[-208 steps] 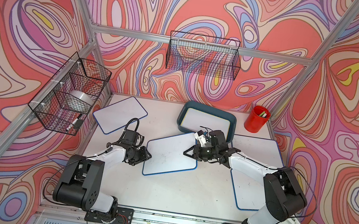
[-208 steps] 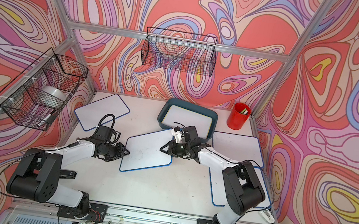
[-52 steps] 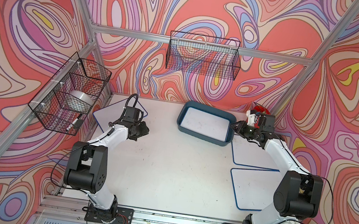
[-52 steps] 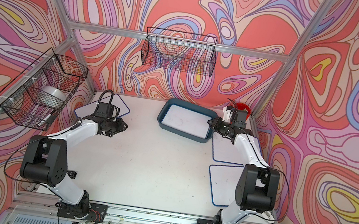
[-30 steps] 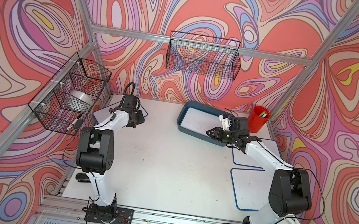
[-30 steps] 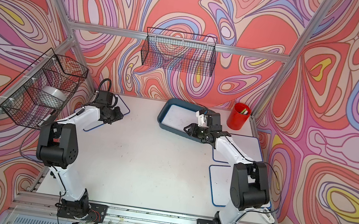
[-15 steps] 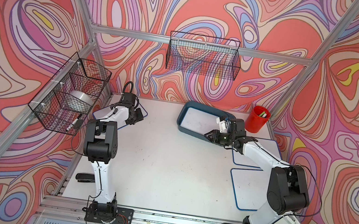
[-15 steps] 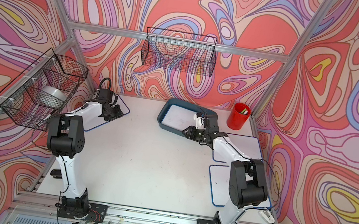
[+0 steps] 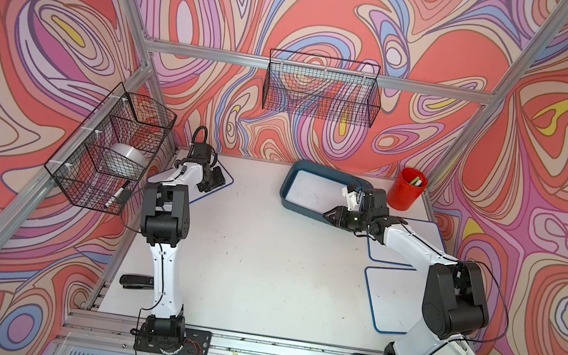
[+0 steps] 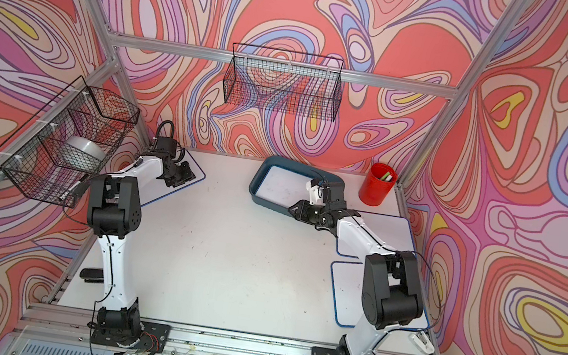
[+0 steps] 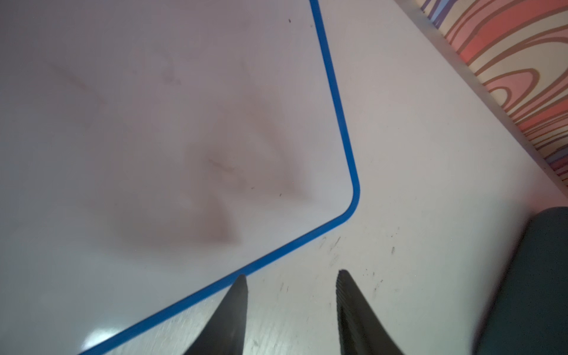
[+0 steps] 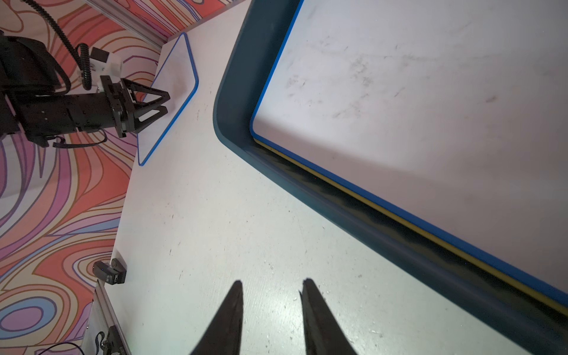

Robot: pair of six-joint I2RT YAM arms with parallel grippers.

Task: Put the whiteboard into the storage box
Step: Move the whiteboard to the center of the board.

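The teal storage box (image 9: 286,191) (image 10: 254,183) stands at the back of the table, and a blue-edged whiteboard (image 9: 310,194) (image 12: 399,92) lies flat inside it. My right gripper (image 9: 326,216) (image 12: 272,281) hovers low over the table just outside the box's near rim, open and empty. Another whiteboard (image 9: 204,196) (image 11: 153,123) lies in the back left corner. Above its edge my left gripper (image 9: 212,184) (image 11: 292,275) is open with nothing between its fingers. The box's wall (image 11: 538,276) also shows in the left wrist view.
Two more whiteboards (image 9: 416,232) (image 9: 398,301) lie along the right side under the right arm. A red cup (image 9: 405,194) stands behind them. Wire baskets hang on the back wall (image 9: 321,91) and left wall (image 9: 112,155). A black stapler (image 9: 136,281) sits front left.
The whiteboard that both grippers held at mid-table is gone from there. In the last second the left gripper moved further into the back left corner, and the right one shifted slightly along the box's near rim.
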